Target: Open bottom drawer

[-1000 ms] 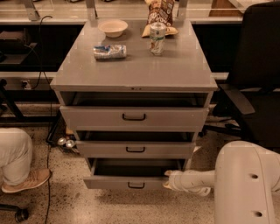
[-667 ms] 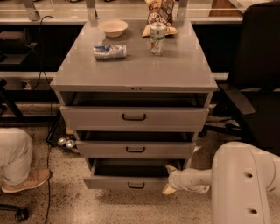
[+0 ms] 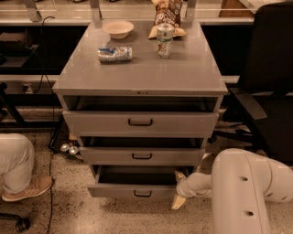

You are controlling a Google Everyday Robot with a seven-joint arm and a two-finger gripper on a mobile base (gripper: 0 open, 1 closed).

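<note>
The grey cabinet (image 3: 142, 77) has three drawers, all pulled partly out. The bottom drawer (image 3: 132, 191) is the lowest, with a short flat front and a small black loop handle (image 3: 142, 194); it stands out the farthest and its dark inside shows. The middle drawer (image 3: 142, 156) and the taller top drawer (image 3: 140, 122) sit above it. My gripper (image 3: 178, 189) is at the bottom drawer's right front corner, low near the floor, at the end of my white arm (image 3: 242, 192). One fingertip shows above the drawer's front edge and one below it.
On the cabinet top stand a bowl (image 3: 118, 29), a lying bottle (image 3: 115, 53), a can (image 3: 165, 40) and a snack bag (image 3: 167, 13). A black office chair (image 3: 270, 87) is at the right. A person's leg and shoe (image 3: 23, 180) are at the left on the speckled floor.
My arm has shifted slightly left and my gripper down along the bottom drawer's right corner. The drawers stand about as before.
</note>
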